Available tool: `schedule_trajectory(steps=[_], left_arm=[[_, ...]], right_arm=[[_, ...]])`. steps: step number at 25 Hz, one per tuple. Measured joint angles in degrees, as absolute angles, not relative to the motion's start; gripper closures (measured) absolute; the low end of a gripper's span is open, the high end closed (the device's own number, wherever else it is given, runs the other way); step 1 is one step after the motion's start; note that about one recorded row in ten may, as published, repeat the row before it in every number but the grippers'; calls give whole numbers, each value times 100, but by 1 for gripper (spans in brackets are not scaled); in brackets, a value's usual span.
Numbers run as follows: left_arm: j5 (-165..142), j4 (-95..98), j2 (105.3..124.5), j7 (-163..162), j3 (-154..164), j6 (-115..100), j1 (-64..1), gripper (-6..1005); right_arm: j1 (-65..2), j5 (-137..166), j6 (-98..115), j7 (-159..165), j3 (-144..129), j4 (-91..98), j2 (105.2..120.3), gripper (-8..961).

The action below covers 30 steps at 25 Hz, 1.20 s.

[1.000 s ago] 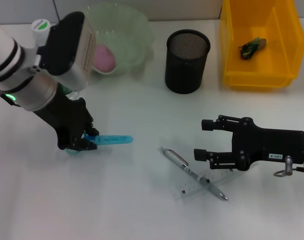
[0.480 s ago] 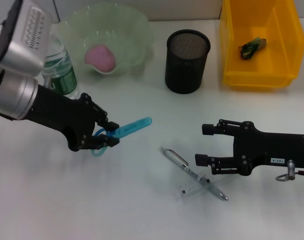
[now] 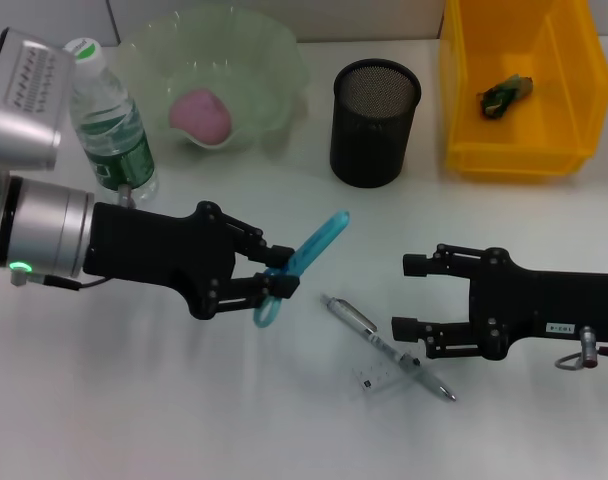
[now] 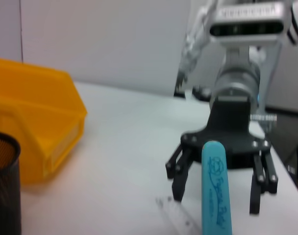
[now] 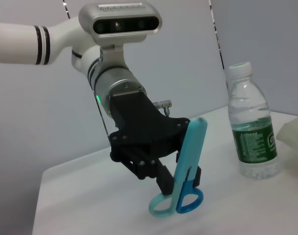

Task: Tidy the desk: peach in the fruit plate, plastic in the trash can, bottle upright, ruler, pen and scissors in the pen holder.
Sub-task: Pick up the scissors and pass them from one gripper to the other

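A: What is given by the head view that is withheld by the wrist views?

B: The whole desk is laid out there: the holder (image 3: 375,122), the bin (image 3: 520,85) with plastic (image 3: 504,93) inside, the peach (image 3: 201,114) in the plate (image 3: 274,62), the bottle (image 3: 110,122) upright, and the pen (image 3: 384,346) lying across the ruler (image 3: 399,367).

A: And by the wrist views?

B: In the right wrist view the scissors (image 5: 185,168) are seen raised off the desk, loops down, tip up. In the left wrist view only the blue sheath is seen, with the right gripper (image 4: 219,183) beyond it.

A: How are the scissors held?

B: They are pinched near the loops by the left gripper (image 3: 273,283), the tip slanted toward the holder but well apart from it.

A: The right gripper (image 3: 409,296)?

B: Its fingers are spread, just beside the pen and ruler, with nothing held.
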<state>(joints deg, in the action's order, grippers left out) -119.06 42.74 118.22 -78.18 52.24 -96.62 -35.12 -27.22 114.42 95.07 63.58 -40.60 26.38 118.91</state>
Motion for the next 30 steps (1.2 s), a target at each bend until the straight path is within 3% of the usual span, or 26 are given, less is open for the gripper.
schedule_trajectory(steps=[30], left_arm=[[-9122, 981, 11910, -4842, 5220, -8934, -3093, 734]], right_arm=[[-2482, 11395, 9448, 5674, -3981, 2416, 11926, 133]])
